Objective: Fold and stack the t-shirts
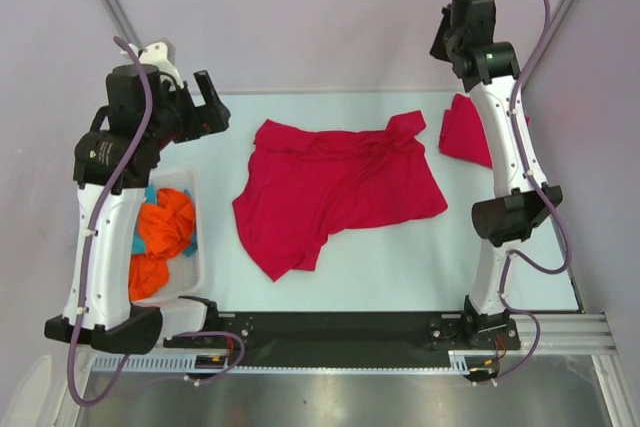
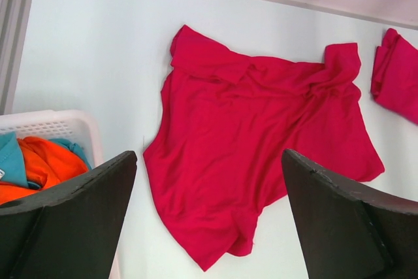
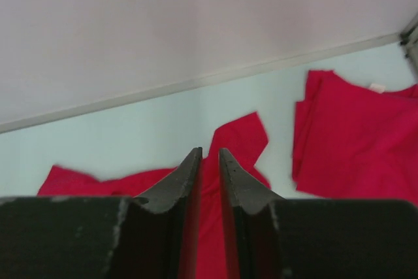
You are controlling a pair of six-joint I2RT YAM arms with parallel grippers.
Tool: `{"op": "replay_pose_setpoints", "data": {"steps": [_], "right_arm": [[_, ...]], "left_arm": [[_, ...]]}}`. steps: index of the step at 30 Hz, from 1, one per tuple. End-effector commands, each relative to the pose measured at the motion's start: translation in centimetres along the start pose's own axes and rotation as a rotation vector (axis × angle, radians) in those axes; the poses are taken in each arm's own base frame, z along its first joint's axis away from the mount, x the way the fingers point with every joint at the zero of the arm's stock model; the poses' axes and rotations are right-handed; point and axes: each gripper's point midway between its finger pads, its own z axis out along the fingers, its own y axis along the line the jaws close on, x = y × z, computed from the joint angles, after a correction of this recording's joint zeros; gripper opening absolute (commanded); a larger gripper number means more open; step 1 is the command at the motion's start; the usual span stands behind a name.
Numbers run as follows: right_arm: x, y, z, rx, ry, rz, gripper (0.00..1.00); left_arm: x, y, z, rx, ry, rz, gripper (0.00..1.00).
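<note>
We saw the unfolded t-shirt lying at 4 o'clock from our nearer, wide-apart left claw; right claw nearly together, empty

It looked like a robotics lab. A left arm and a right arm stood bolted to a black rail at the near edge of a table.
</note>
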Motion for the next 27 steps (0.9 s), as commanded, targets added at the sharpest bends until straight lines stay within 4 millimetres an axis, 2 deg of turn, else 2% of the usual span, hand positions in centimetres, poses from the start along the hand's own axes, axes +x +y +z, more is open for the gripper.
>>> {"op": "replay_pose_setpoints", "data": {"steps": [1,2,3,5,6,8,10,11,12,13,17,19,20,22,23,27], "right_arm": [[0.5,1.1,-2.8,-0.117,0.047,0.142,0.22],[1.7,1.2,-2.8,-0.109,0.067,0.132,0.21],[3.8,0.9,-3.0,-0.079,0.102,0.11,0.21],[5.9,1.1,-3.4,-0.045,0.131,0.076,0.2],[8.0,0.6,-3.4,-0.024,0.174,0.058,0.2],[9.7,0.5,-3.8,-0.016,0.2,0.061,0.19],[12.5,-0.5,-4.4,0.001,0.248,0.074,0.19],[13.4,-0.8,-4.6,0.004,0.257,0.095,0.19],[13.8,-1.0,-4.7,-0.001,0.251,0.111,0.2],[16.0,-1.9,-5.2,0.022,0.289,0.107,0.2],[19.9,-4.3,-6.2,0.102,0.348,0.074,0.21],[21.4,-5.4,-6.7,0.13,0.374,0.074,0.22],[21.9,-5.6,-6.8,0.134,0.383,0.076,0.23],[23.0,-5.9,-7.1,0.131,0.408,0.095,0.25],[24.6,-6.3,-7.4,0.139,0.446,0.094,0.27],[28.3,-7.6,-9.0,0.158,0.514,0.096,0.29]], "left_arm": [[-0.8,-1.0,-0.1,0.022,-0.027,-0.023,0.98],[-0.8,-1.1,0.0,0.025,-0.029,-0.027,0.98],[-0.6,-1.1,0.3,0.024,-0.023,-0.028,0.97],[-0.6,-1.3,1.1,0.026,-0.026,-0.035,0.97],[0.1,-1.2,1.9,0.022,-0.005,-0.036,0.97],[0.9,-1.7,3.6,0.037,0.024,-0.047,0.96],[2.8,-1.7,5.6,0.035,0.08,-0.054,0.95],[3.1,-1.7,6.4,0.037,0.085,-0.061,0.95],[4.4,-1.5,7.3,0.027,0.118,-0.061,0.95],[5.1,-1.4,8.1,0.02,0.139,-0.063,0.95],[8.7,-0.9,10.3,0.02,0.209,-0.072,0.95],[9.7,-1.5,10.7,0.053,0.232,-0.089,0.95],[10.9,-1.3,11.1,0.056,0.257,-0.093,0.95],[11.8,-1.6,11.3,0.075,0.275,-0.105,0.94],[12.8,-1.4,11.5,0.074,0.296,-0.106,0.94],[14.2,-1.2,10.3,0.081,0.307,-0.097,0.94]]}}
